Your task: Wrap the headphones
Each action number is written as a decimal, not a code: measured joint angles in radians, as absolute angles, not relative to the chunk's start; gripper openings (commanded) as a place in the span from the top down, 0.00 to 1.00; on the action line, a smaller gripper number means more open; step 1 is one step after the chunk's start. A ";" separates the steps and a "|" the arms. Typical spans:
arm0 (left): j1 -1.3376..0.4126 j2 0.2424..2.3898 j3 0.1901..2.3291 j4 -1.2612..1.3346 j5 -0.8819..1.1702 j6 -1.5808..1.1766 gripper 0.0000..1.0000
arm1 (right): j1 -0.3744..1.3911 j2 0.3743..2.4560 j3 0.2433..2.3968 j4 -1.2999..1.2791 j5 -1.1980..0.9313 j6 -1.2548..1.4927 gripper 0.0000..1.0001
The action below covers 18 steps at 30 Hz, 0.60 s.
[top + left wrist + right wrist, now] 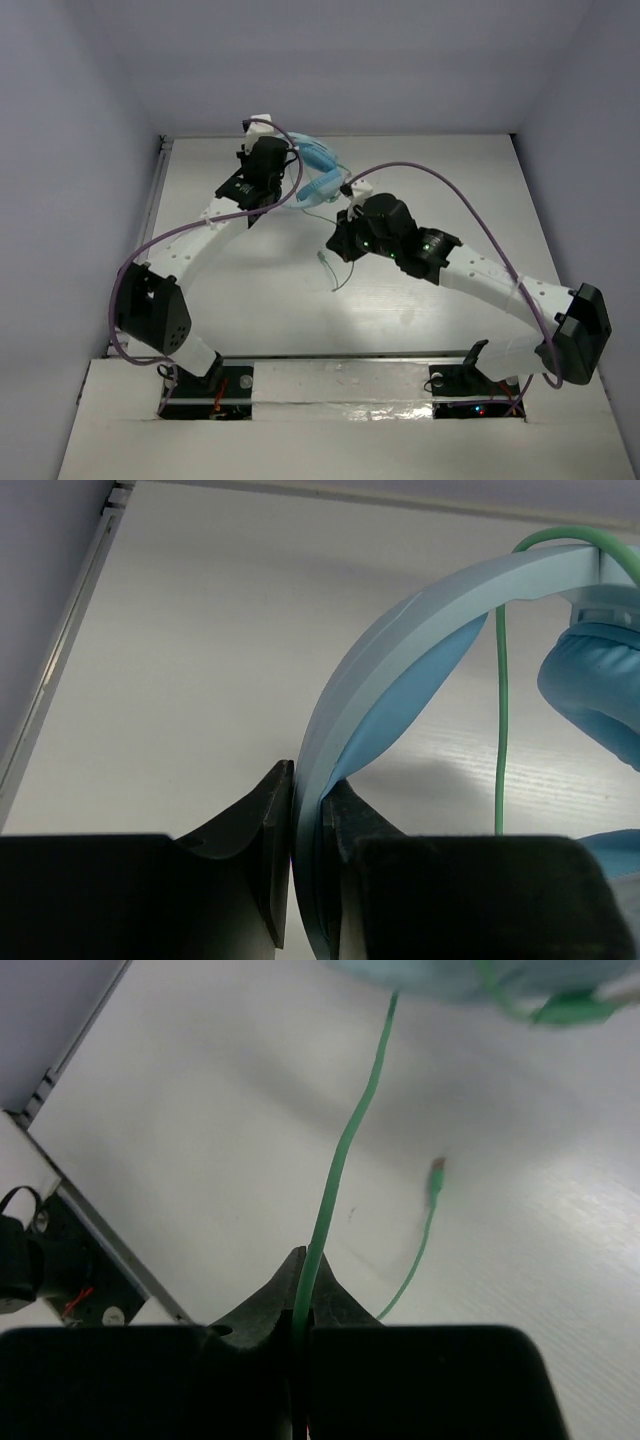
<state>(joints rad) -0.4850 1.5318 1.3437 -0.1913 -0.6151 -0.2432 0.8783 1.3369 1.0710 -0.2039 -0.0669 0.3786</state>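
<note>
Light blue headphones (400, 625), pale green cord (345, 1150), white table (250, 295), purple cables (412, 166), grey walls (60, 150)

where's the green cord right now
Right wrist view: the cord runs from the headphones at top down into the right gripper, pinched there.

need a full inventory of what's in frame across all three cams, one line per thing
headphones: one, light blue, far middle of the table, headband in the left gripper
cord: one, thin green, runs from the headphones to the right gripper; plug end loose beyond the grip
table: one, white, under everything
enclosure walls: pale grey-lilac; left, back, right
robot cables: two, purple, one looping along each arm
left arm: one, white and black, base near left
right arm: one, white and black, base near right
left gripper: black, shut on the headband
right gripper: black, shut on the cord
</note>
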 measured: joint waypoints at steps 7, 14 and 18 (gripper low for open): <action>-0.568 1.578 1.366 -0.241 -0.611 -0.162 1.00 | 0.878 1.419 1.361 -0.459 0.130 0.252 1.00; -0.640 1.561 1.344 -0.257 -0.577 -0.077 1.00 | 0.879 1.487 1.508 -0.617 0.344 0.138 1.00; -0.648 1.519 1.299 -0.285 -0.559 -0.050 1.00 | 0.881 1.511 1.519 -0.660 0.435 0.101 0.87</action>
